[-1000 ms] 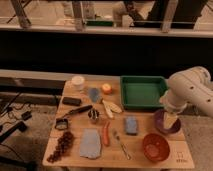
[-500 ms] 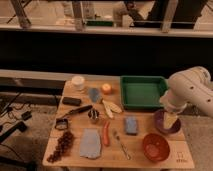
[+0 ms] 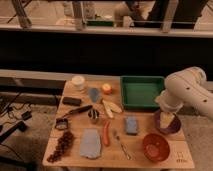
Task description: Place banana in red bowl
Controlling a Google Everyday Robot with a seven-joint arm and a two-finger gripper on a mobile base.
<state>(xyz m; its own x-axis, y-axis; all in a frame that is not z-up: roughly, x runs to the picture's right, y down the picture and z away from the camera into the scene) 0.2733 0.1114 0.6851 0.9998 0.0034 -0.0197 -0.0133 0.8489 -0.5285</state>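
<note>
The banana (image 3: 112, 106) is pale cream and lies near the middle of the wooden table (image 3: 170, 155), just left of the green tray. The red bowl (image 3: 155, 146) stands empty at the front right corner. My gripper (image 3: 166, 119) hangs from the white arm (image 3: 186, 91) at the right. It is high over the dark purple bowl (image 3: 172, 128), behind the red bowl and well to the right of the banana. Something pale shows at the gripper's tip above the purple bowl, and I cannot tell what it is.
A green tray (image 3: 141, 91) sits at the back right. An orange-red carrot stick (image 3: 106, 134), a blue sponge (image 3: 131, 125), a blue cloth (image 3: 90, 143), dark grapes (image 3: 61, 147), a small metal cup (image 3: 93, 116), a white cup (image 3: 77, 82) and an orange fruit (image 3: 106, 88) are spread over the table.
</note>
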